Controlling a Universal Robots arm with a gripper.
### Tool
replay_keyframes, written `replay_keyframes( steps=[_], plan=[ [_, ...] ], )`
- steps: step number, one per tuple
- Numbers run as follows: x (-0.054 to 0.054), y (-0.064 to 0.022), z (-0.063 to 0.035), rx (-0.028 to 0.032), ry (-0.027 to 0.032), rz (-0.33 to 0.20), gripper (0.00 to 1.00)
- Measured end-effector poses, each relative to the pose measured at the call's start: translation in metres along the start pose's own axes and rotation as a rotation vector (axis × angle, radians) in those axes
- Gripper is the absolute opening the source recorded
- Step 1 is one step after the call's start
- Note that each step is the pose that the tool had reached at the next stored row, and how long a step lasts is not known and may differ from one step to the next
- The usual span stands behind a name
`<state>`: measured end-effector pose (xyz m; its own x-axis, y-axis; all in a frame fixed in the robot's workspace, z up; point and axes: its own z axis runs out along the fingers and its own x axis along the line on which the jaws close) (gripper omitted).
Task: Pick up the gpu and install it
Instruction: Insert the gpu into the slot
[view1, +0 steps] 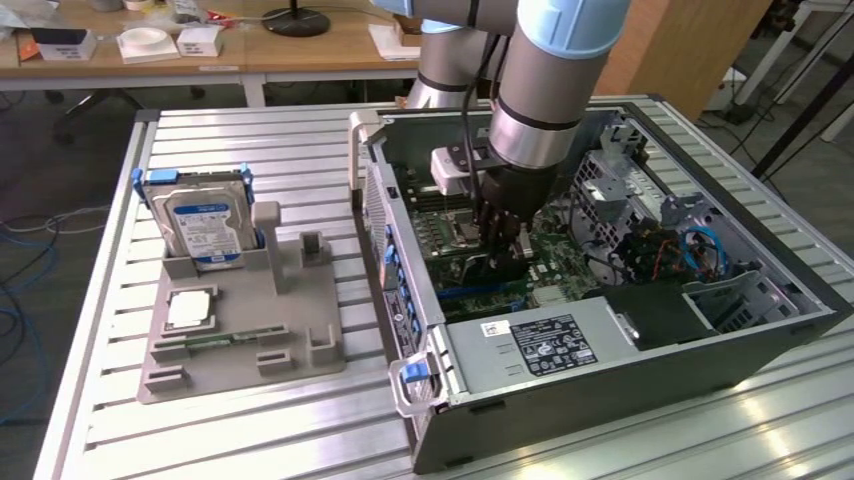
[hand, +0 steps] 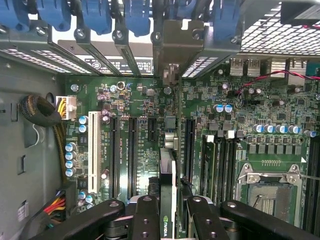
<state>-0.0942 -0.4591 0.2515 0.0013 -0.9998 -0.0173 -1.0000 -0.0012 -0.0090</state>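
Hanging low inside the open computer case (view1: 747, 330), the tool (view1: 502, 232) had its fingers (hand: 145, 220) closed partway on the gpu (hand: 167, 200), gripping the thin card edge-on from both sides. In the wrist view the card ran out ahead of the tool toward the rear of the case, with its metal end bracket (hand: 176, 47) up against the row of slot covers and blue latches (hand: 135, 15). Whether the card's lower edge had entered a slot on the motherboard (hand: 140, 110) I could not tell.

Risks as I judged them:
- Several long slots lay side by side. A small sideways offset could have put the card edge on the board surface or in the neighbouring slot.
- If the bracket caught on the rear frame, the card could have tipped at that end and seated unevenly.
- The grip was on a narrow edge, so pressing down against a misaligned slot could have made the card slip or twist between the fingers.
- Small capacitors (hand: 70, 155) and cables (hand: 47, 117) stood near, though apart from the card.

Outside the case, the hard drive (view1: 200, 225) stood in the grey holder (view1: 240, 340) on the worktop (view1: 267, 130).
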Motion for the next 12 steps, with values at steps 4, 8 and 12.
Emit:
replay_keyframes(
  steps=[4, 8, 12],
  plan=[
    [0.0000, 0.0002, 0.0005, -0.0001, 0.0001, 0.000, 0.26],
    [0.0001, 0.0002, 0.0006, 0.0001, 0.0000, 0.002, 0.26],
    [0.0004, 0.0002, 0.0007, 0.0004, -0.0002, 0.006, 0.26]
  ],
)
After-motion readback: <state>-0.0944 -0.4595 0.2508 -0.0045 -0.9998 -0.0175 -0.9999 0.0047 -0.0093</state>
